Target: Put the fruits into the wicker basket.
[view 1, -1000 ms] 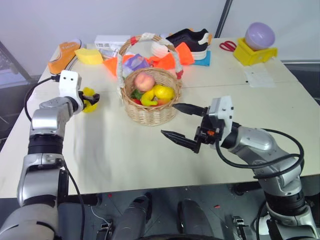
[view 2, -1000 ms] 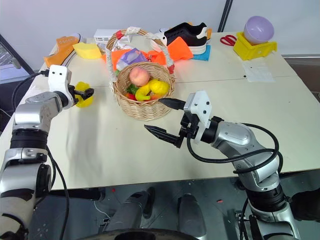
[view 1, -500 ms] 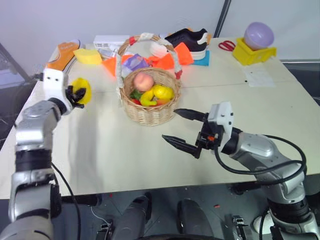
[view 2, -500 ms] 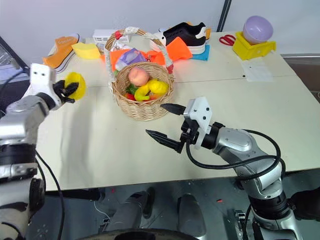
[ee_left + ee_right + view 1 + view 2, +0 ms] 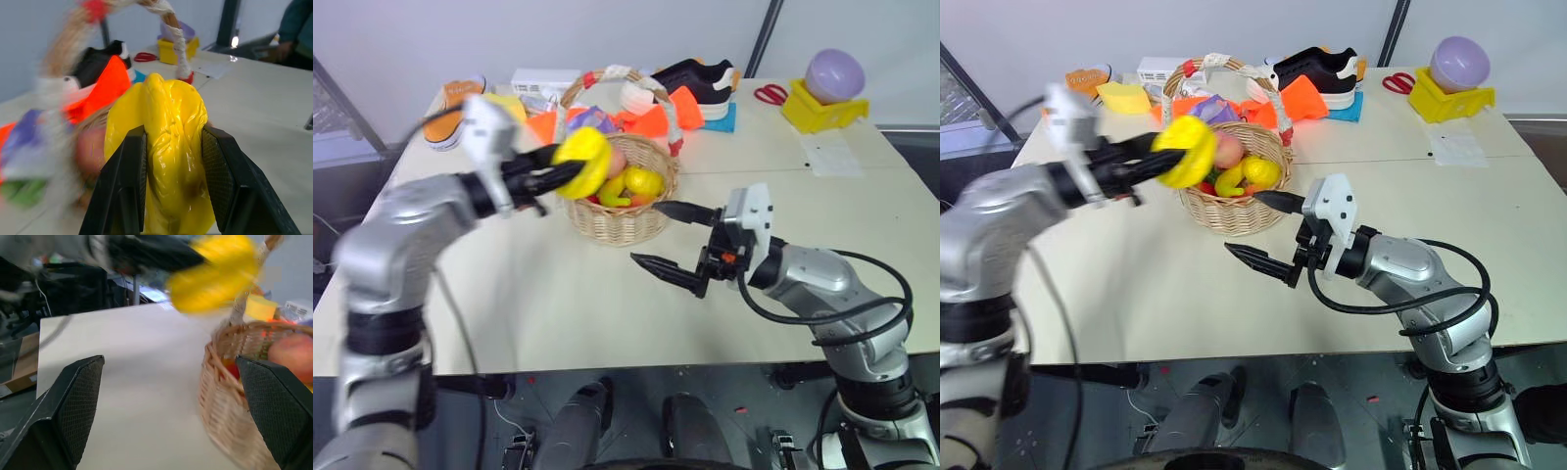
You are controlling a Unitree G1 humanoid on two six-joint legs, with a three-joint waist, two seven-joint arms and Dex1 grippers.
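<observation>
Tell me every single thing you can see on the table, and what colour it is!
yellow lumpy fruit: one, bright yellow, held in the air at the basket's rim
wicker basket: one, tan with a white and red handle, middle of the table
peach: one, pink-red, inside the basket
other toy food: a few pieces, yellow, green and red, inside the basket
shoe: one, black and white, far side of the table
purple bowl: one, on a yellow block, far right corner
scissors: one pair, red, beside the block
sponge: one, yellow, far left
paper: one sheet, white, right side
left pincer: shut on the yellow lumpy fruit
right pincer: open, hovering in front of the basket
</observation>
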